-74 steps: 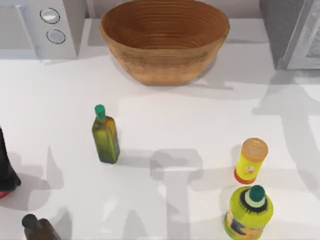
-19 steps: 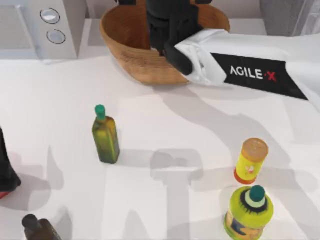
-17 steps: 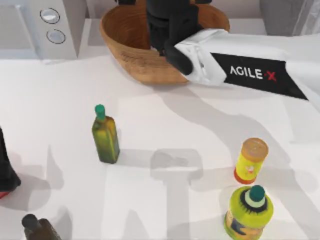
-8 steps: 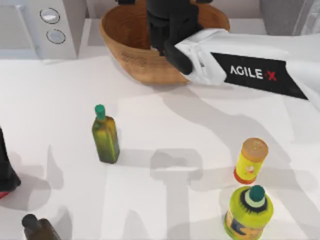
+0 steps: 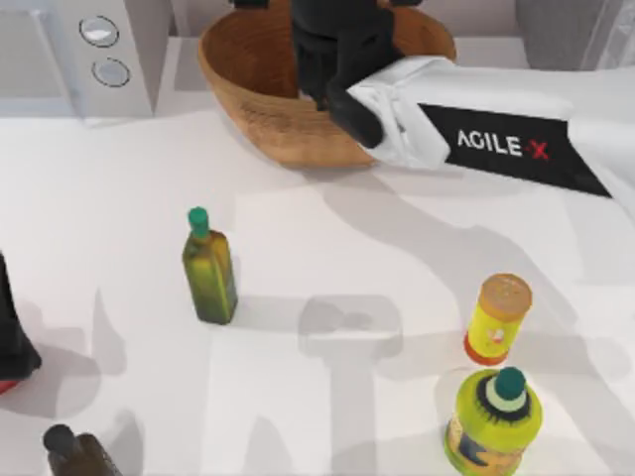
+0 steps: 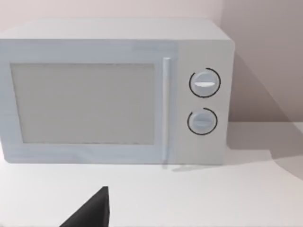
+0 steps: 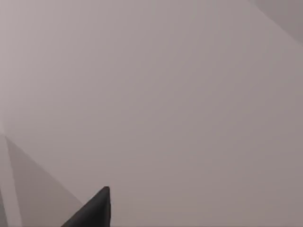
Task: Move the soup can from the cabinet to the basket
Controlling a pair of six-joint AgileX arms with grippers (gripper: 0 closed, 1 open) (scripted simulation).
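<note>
The brown wicker basket point(image 5: 260, 121) stands at the back middle of the table. My right arm reaches in from the right, and its black right gripper point(image 5: 335, 55) hangs over the basket's inside, covering much of it. The soup can is hidden. A corner of the grey cabinet point(image 5: 552, 22) shows at the back right, behind the arm. The right wrist view looks at a bare wall. My left gripper is parked facing the white microwave point(image 6: 118, 94), with a dark tip of it at the edge of the left wrist view.
A microwave point(image 5: 79, 50) sits at the back left. A green bottle point(image 5: 208, 268) stands left of centre. A yellow orange-lidded canister point(image 5: 499, 317) and a yellow-green bottle point(image 5: 494, 421) stand front right. Dark bottles point(image 5: 69, 451) stand front left.
A few seconds ago no arm was over the table; my right arm now stretches across to the basket. Over the last second it has barely moved.
</note>
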